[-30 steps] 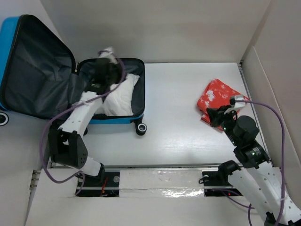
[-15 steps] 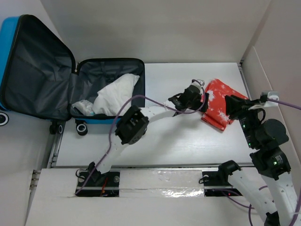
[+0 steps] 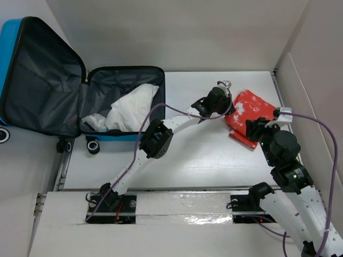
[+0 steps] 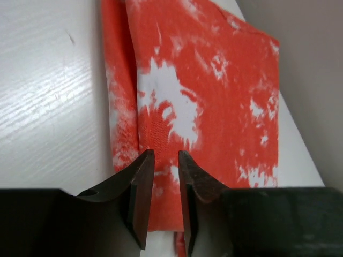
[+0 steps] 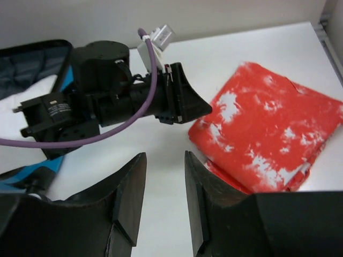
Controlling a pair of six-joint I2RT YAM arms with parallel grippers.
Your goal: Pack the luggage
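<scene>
The blue luggage (image 3: pixel 12 37) lies open at the far left, its black-lined lid (image 3: pixel 43 80) laid back. A white garment (image 3: pixel 131 107) lies in its base. A folded red cloth with white blotches (image 3: pixel 252 110) lies on the table at the right. My left gripper (image 3: pixel 226 107) reaches across to the cloth's left edge. In the left wrist view its jaws (image 4: pixel 164 155) stand narrowly apart over the cloth (image 4: pixel 203 91), holding nothing. My right gripper (image 3: pixel 253 131) is open and empty (image 5: pixel 164 158), just near of the cloth (image 5: pixel 268 128), facing the left gripper (image 5: pixel 185 104).
Beige walls (image 3: pixel 303 80) close in the table at the right and back. The suitcase's wheels (image 3: pixel 92 145) stand at its near edge. The left arm's elbow (image 3: pixel 155 142) and purple cable (image 3: pixel 177 110) span the middle of the table. A foil-taped rail (image 3: pixel 182 206) runs along the near edge.
My left arm has swung from the suitcase across to the red cloth. My right gripper drew back to the right, then came back in close to the cloth's near edge.
</scene>
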